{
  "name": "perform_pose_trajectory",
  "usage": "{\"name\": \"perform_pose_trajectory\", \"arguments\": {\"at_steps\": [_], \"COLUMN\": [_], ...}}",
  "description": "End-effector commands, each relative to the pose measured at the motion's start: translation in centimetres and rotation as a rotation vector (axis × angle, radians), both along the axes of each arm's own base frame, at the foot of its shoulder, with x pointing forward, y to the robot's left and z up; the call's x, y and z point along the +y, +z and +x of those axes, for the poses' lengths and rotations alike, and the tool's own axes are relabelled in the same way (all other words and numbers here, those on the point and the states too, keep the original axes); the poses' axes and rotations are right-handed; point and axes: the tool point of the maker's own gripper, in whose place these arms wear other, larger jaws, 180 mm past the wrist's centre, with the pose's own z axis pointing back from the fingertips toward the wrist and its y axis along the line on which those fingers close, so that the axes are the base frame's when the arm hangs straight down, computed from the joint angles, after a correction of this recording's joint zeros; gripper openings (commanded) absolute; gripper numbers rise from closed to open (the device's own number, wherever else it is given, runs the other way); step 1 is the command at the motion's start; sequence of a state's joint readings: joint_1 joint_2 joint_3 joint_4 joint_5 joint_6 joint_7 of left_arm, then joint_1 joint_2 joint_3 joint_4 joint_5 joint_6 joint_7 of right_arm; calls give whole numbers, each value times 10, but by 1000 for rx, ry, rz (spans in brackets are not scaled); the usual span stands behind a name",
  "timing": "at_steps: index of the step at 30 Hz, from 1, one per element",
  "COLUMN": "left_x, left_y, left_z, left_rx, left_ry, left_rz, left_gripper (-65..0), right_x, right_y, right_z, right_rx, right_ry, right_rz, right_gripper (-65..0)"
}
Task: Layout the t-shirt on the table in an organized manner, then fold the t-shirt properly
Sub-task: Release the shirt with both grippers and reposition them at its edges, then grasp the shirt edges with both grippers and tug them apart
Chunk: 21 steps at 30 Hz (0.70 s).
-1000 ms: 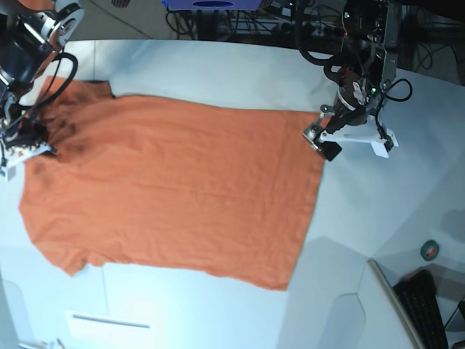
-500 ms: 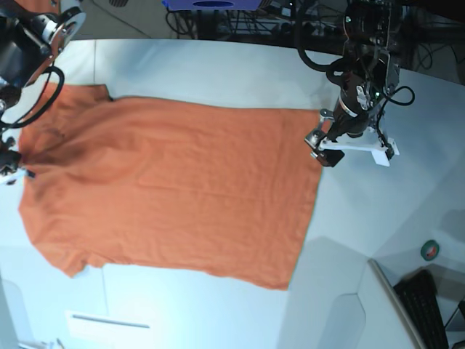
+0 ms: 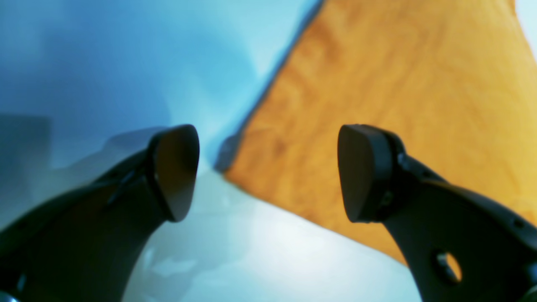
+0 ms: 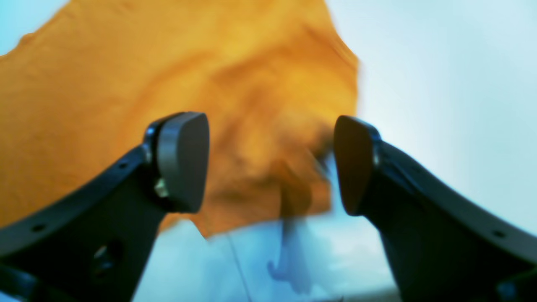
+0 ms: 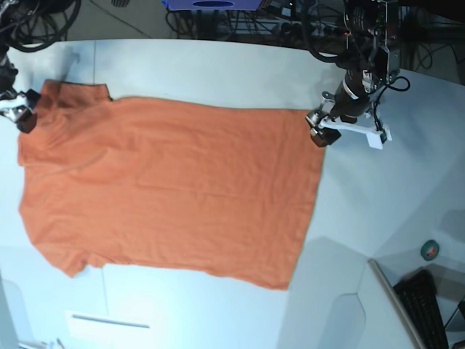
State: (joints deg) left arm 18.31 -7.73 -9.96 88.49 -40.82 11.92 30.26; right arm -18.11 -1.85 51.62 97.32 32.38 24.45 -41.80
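Right hand risen off one t-shirt (image 5: 171, 185).

orange t-shirt (image 5: 171, 189) flat, white table (image 5: 218, 69)

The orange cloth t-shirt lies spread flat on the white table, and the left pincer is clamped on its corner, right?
Not quite. The orange cloth t-shirt does lie spread flat on the white table, but the left pincer is open, its jaws apart above the shirt's corner, as the left wrist view shows.
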Motion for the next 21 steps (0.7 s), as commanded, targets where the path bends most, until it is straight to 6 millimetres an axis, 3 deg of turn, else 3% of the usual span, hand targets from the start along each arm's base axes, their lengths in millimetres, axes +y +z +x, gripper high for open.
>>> {"name": "perform_pose_trajectory", "arguments": {"at_steps": [1, 8, 14, 17, 19, 21], "left_x": [0, 1, -9, -13, -14, -14], "left_y": [6, -20, -25, -25, -25, -25], "left_z": [6, -4, -3, -4, -4, -4], "left_rx": [-30, 42, 56, 61, 60, 60], "left_ry": [-8, 3, -32, -43, -41, -41], "left_rz": [1, -11, -17, -22, -26, -26], "left_gripper": [-161, -169, -183, -299, -400, -457], "right_x": [-6, -4, 4, 6, 5, 0], "right_y": [13, 3, -39, -54, -57, -58], "right_z": [7, -10, -31, -32, -30, -29], "right_rx": [-55, -14, 74, 80, 61, 48], "right_ry": [-2, -7, -46, -69, -87, -98], "right_rz": [-18, -7, 98, 132, 132, 123], "right_gripper": [-254, -254, -257, -258, -258, -258]}}
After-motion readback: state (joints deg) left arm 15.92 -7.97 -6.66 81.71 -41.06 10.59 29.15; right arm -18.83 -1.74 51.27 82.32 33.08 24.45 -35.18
